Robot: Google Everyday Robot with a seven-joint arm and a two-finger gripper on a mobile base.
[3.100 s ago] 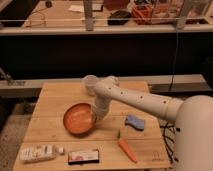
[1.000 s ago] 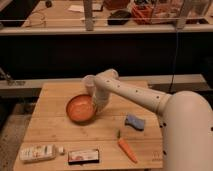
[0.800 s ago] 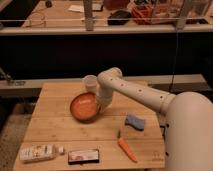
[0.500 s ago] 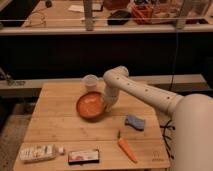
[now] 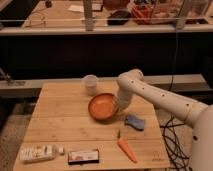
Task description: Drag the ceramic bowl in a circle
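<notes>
A wooden worktop (image 5: 55, 115) seen from the front, with a white robot arm reaching in from the right. The gripper (image 5: 119, 104) sits at the right-hand rim of the ceramic bowl (image 5: 103, 106), low against it; it is closed, most likely pinching the rim. The orange bowl lies near the middle of the worktop, upright, just to the near right of a small whitish cup (image 5: 90, 84) and apart from it

Over the last few seconds the bowl has moved: it began nearer the front and further left, slid away toward the far side, then swept right to where it is now. The arm has swung right with it. The cup, a blue cloth-like object (image 5: 134, 121) near the bowl's right, a carrot (image 5: 126, 149), a white tube (image 5: 39, 152) and a flat packet (image 5: 83, 156) along the near edge have all stayed put

That curved path reads as the first part of the circle; the bowl would have to come back toward the near side and left to close the loop, passing close to the blue object
</notes>
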